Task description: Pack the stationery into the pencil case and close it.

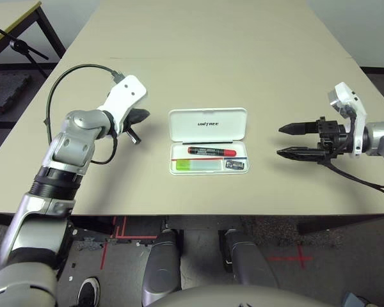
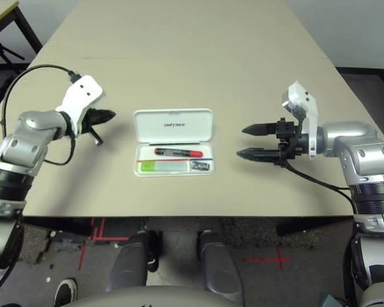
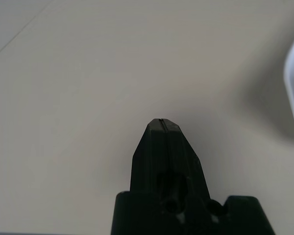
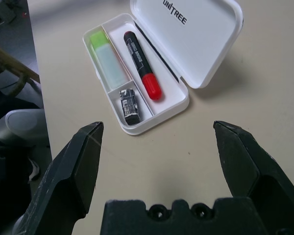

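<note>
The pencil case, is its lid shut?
No, the pencil case lies open, with its lid folded back and the black marker showing inside.

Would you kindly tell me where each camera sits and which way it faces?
Head views: look down at the table, the open pencil case, silver forearms either side.
Left wrist view: along the shut left gripper at bare table, case edge beside.
Right wrist view: between the open right gripper fingers at the case.
Shared by all but the left wrist view: the case with marker, highlighter, small block inside.
</note>
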### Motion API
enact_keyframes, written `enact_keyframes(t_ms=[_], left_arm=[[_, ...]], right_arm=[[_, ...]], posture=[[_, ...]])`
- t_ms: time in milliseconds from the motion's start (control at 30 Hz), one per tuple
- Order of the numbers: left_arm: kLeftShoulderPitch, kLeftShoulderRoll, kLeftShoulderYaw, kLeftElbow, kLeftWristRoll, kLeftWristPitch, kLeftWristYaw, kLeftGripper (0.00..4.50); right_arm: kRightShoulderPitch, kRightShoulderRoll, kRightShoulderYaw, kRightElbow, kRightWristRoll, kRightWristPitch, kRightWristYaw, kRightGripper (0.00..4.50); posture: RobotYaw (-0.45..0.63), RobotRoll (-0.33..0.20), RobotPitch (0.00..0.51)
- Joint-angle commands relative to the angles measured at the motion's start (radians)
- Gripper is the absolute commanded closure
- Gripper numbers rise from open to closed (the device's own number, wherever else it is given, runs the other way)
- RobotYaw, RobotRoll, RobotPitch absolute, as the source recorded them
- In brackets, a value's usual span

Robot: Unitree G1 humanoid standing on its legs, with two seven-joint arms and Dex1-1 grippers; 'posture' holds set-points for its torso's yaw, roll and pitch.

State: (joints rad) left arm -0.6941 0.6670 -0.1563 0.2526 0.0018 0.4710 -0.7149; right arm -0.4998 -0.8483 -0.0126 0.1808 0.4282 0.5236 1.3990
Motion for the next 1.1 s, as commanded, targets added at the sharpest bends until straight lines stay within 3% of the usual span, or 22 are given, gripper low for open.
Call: enact_keyframes(t_ms=[33, 433, 1100], left_arm=[[-0.008, -0.029, 0.008, 0.043, 0.001, -0.038, -0.002, 4.47], [-0.009, -0.067, 0.018, 0.012, -0.058, -0.118, -0.092, 4.47], [0.120, -0.027, -0.006, -0.230, -0.172, -0.156, -0.361, 4.47]], right_arm=[[0.008, -0.006, 0.006, -0.017, 0.001, 0.005, -0.002, 0.00], [0.012, -0.015, 0.013, -0.034, -0.005, 0.022, -0.001, 0.00], [0.014, -0.007, 0.025, -0.017, -0.029, 0.004, -0.010, 0.00]], posture=[[-0.04, 0.000, 0.143], [-0.04, 0.000, 0.144], [-0.04, 0.000, 0.140]])
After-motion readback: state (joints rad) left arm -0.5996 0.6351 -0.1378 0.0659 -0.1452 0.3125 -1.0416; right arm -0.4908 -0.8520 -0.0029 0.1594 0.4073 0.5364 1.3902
